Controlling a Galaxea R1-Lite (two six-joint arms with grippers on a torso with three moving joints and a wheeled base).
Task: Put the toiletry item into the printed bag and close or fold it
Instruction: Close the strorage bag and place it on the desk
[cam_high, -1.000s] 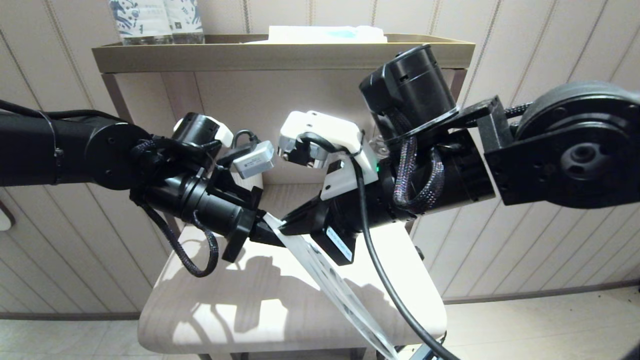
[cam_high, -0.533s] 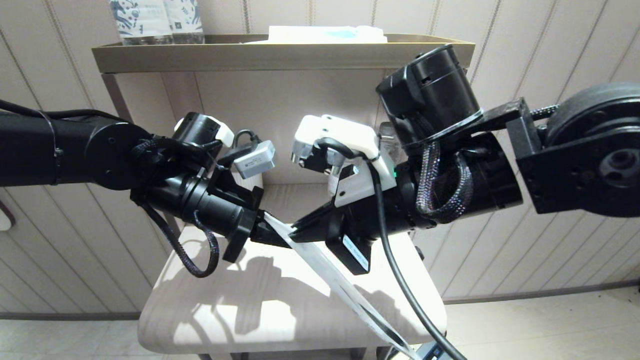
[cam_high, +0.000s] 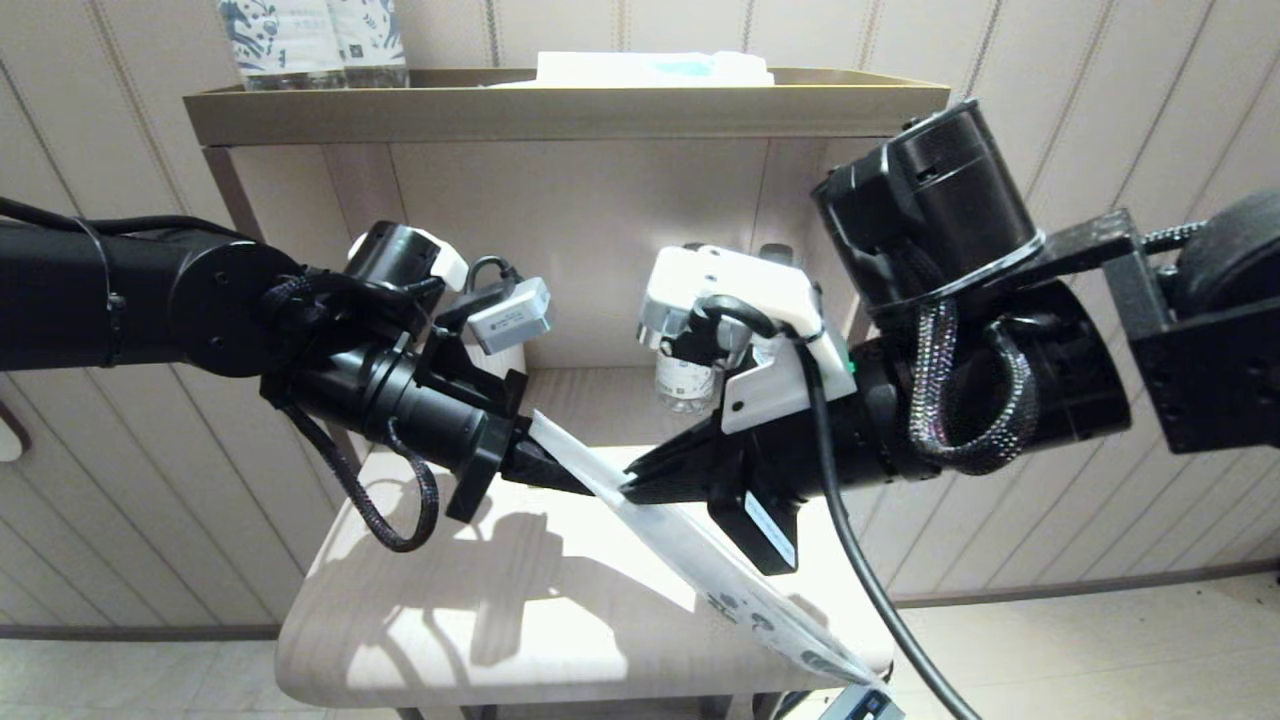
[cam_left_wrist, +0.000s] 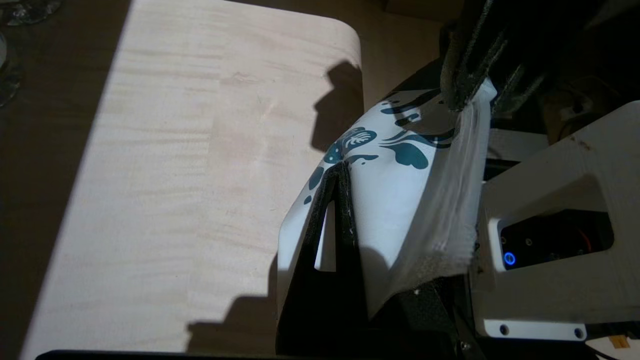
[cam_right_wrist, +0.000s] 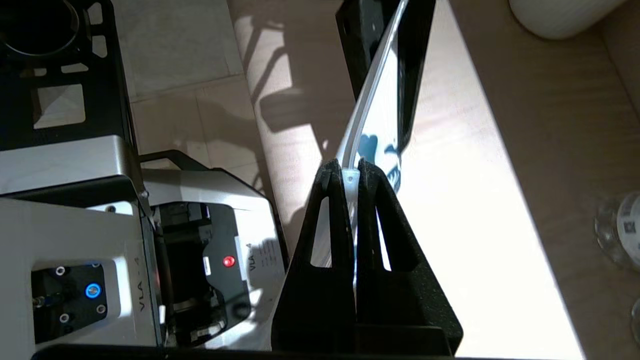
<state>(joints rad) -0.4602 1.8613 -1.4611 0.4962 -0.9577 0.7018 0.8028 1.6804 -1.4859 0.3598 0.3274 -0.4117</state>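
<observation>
The printed bag (cam_high: 700, 550) hangs above the pale wooden seat (cam_high: 420, 610), stretched along its long axis from the left gripper (cam_high: 540, 460), whose jaws are clamped on its plain upper end, down towards the printed end near the seat's front edge. The right gripper (cam_high: 640, 488) is pinched shut on the bag just beside the left one, so both grips sit at the same end. The toiletry item cannot be made out clearly here.

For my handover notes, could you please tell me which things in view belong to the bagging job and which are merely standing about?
In the job:
- printed bag, held over the stool
- left gripper, shut on its plain end
- right gripper, shut on it further along

Standing about:
- small bottle
- white-and-blue package on the top tray
- stool
</observation>
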